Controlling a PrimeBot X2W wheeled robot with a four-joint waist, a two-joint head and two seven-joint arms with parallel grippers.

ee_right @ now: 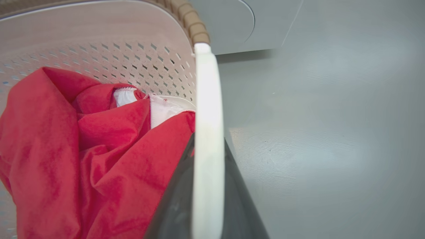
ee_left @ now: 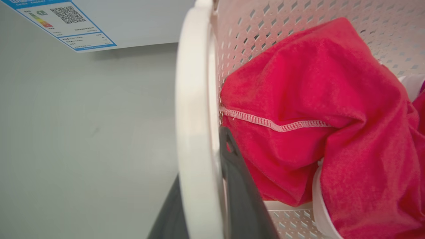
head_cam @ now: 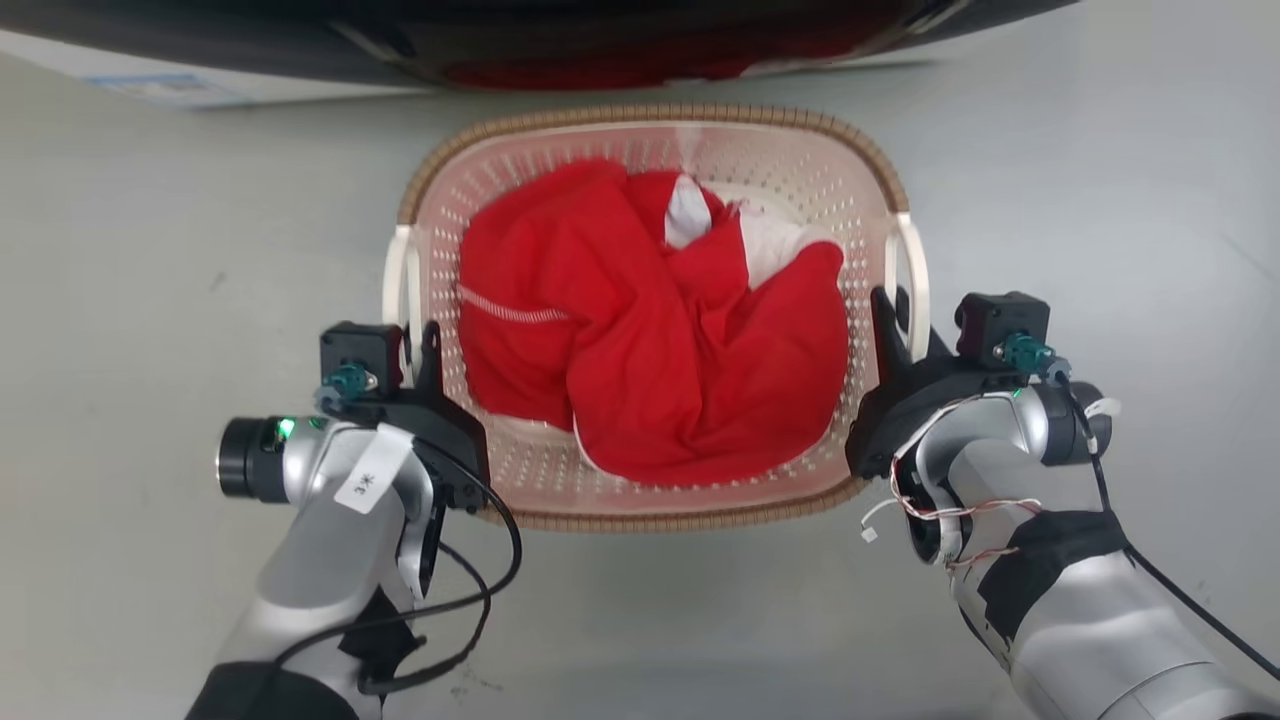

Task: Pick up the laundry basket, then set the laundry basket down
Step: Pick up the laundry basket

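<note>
Basket [head_cam: 650,520] likely stiff, light; cloth [head_cam: 650,340] inside soft; hold by the sides; left gripper [head_cam: 415,345] clamped on left handle [head_cam: 397,270]; right gripper [head_cam: 900,320] clamped on right handle [head_cam: 917,270].

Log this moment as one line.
left gripper: clamps left handle | right gripper: clamps right handle | basket: holds red cloth | lifted: cannot tell
</note>
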